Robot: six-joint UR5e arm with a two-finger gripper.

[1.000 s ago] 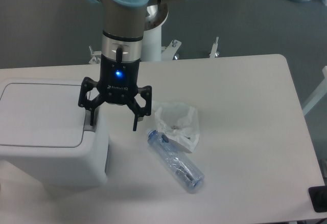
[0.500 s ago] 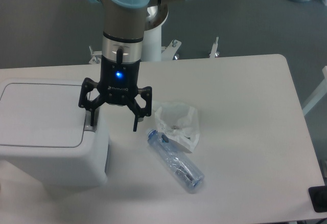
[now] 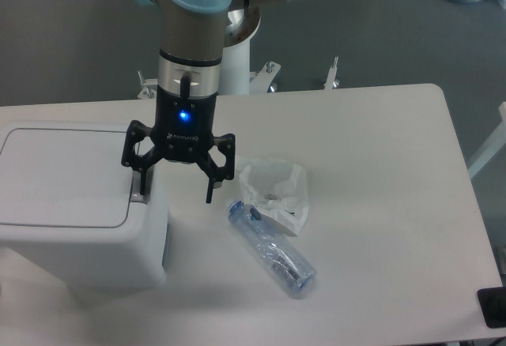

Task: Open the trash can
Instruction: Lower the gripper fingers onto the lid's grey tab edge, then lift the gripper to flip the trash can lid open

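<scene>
The trash can (image 3: 71,235) is a big boxy white bin at the left of the table, its flat lid (image 3: 63,176) lying shut. A grey push tab (image 3: 139,197) sits at the lid's right edge. My gripper (image 3: 176,196) hangs open over the bin's right side, pointing down at a slant. Its left fingertip (image 3: 144,190) stands on or just above the tab. The right fingertip (image 3: 209,199) hangs beyond the bin's side, above the tabletop.
A clear plastic bottle (image 3: 271,247) lies on its side on the table right of the bin. A crumpled white wrapper (image 3: 275,193) rests just behind the bottle's neck. The table's right edge (image 3: 466,204) is far from the arm.
The gripper has stayed still at the bin's right edge; the lid has not moved.
</scene>
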